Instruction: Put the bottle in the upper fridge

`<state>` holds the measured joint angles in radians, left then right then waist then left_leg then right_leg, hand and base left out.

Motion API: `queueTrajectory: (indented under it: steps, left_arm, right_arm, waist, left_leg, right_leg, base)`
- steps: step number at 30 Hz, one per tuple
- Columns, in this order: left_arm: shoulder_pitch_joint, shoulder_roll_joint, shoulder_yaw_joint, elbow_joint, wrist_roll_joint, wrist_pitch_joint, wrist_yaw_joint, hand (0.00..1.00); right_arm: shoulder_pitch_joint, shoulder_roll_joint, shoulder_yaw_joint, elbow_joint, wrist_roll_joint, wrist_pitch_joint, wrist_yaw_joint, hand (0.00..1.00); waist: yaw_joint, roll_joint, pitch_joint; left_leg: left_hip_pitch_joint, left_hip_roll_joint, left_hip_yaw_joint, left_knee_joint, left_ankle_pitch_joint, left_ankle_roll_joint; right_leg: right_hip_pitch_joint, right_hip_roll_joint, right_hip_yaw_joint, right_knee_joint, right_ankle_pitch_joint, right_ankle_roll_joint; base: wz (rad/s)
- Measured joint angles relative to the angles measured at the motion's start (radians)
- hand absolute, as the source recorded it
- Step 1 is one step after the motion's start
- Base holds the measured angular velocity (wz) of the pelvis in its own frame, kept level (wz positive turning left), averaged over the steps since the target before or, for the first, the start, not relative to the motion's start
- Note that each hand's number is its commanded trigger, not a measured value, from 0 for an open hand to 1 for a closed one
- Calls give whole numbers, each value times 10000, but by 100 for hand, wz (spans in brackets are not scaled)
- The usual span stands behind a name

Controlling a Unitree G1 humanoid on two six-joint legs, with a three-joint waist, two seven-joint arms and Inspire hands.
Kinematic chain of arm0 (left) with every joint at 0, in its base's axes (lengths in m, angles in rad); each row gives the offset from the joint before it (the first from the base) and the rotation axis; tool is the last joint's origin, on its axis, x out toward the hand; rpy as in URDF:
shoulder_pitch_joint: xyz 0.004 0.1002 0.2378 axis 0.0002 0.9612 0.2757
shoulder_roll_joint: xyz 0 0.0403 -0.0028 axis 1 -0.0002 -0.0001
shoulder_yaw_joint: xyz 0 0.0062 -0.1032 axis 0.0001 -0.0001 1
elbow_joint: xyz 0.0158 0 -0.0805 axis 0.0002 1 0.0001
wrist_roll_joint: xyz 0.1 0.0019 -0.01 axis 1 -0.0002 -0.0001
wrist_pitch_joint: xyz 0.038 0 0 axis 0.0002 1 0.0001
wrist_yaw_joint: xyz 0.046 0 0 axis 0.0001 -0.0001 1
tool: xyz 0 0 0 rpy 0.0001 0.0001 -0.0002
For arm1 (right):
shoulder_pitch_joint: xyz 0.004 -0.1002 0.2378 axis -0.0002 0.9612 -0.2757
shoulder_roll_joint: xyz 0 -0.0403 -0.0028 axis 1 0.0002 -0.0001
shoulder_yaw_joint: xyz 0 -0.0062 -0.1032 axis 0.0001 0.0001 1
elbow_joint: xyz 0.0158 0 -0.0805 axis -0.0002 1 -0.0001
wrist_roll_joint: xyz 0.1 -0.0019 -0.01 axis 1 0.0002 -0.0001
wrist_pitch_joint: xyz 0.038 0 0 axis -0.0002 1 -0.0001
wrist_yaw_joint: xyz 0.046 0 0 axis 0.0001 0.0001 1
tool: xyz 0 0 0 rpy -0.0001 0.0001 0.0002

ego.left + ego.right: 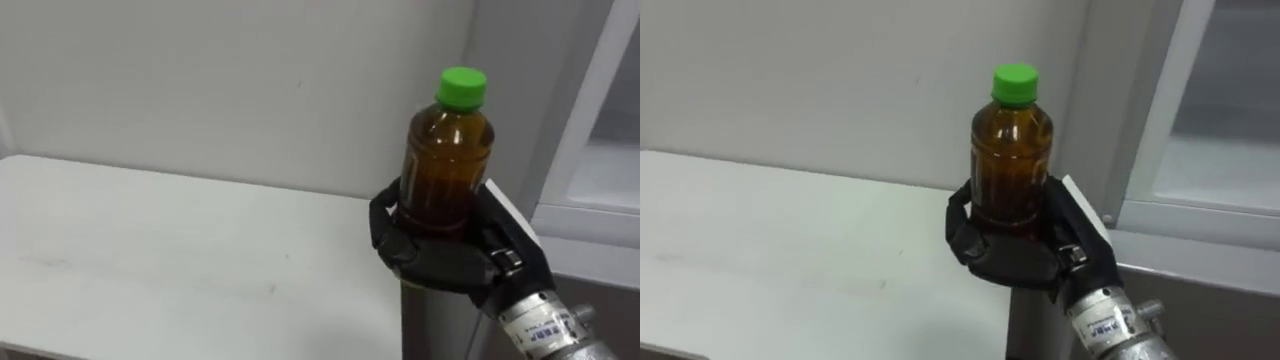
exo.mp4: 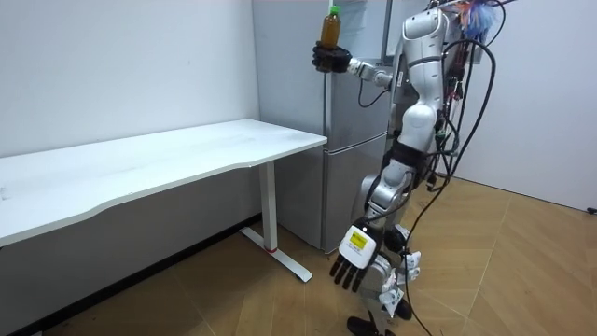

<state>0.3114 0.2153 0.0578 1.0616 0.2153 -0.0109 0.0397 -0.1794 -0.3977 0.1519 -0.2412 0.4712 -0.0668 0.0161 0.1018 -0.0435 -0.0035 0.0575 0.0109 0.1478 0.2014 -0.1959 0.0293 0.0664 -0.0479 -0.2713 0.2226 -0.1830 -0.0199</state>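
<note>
Right robot hand [image 1: 440, 255] grips an upright green-capped brown bottle [image 1: 447, 160] beyond the white worktop's [image 1: 150, 250] right end. Room view adds the grey fridge [image 2: 350, 168] and the left robot hand [image 2: 353, 269] hanging low, fingers straight.

You see the green-capped brown bottle [image 1: 447, 165] upright in the right hand [image 1: 440, 265]: white table [image 1: 150, 250] left, grey fridge [image 2: 350, 177] right.

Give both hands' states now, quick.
Right hand: shut on the bottle, held upright.
Left hand: open, hanging low, holding nothing.
</note>
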Motion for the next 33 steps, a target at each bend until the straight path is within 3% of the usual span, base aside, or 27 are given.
queueTrajectory:
  steps: [10,19,25,33]
  left_arm:
    - [110,-34,235,-15,144,9,19,0]
    - [134,-234,813,-61,156,-4,171,0]
    - [148,-188,1137,-66,126,-67,183,0]
    - [204,-191,1398,-21,138,-99,162,0]
  right_arm:
    - [112,-190,-1530,-651,-314,3,-299,100]
    - [752,-368,-2987,-932,-317,3,-891,100]
    - [850,-396,-3430,-929,-230,2,-1363,100]
    - [931,-394,-4152,-866,59,44,-1567,100]
  waist:
    - [-426,-43,-12]
    - [-741,-136,33]
    - [-943,-291,-52]
    - [-1049,-309,-5]
  left_leg:
    - [118,106,436,-41,-33,-32]
    - [152,159,668,-60,-81,-73]
    - [150,162,694,-36,-93,-76]
    - [244,154,680,-62,-141,-59]
  right_leg:
    - [-128,139,481,-19,87,-26]
    - [-188,169,510,-12,82,-34]
    - [-265,172,545,-22,80,-41]
    - [-102,162,489,-51,77,-35]
  base:
    - [-14]
    - [-6]
    - [-3]
    - [0]
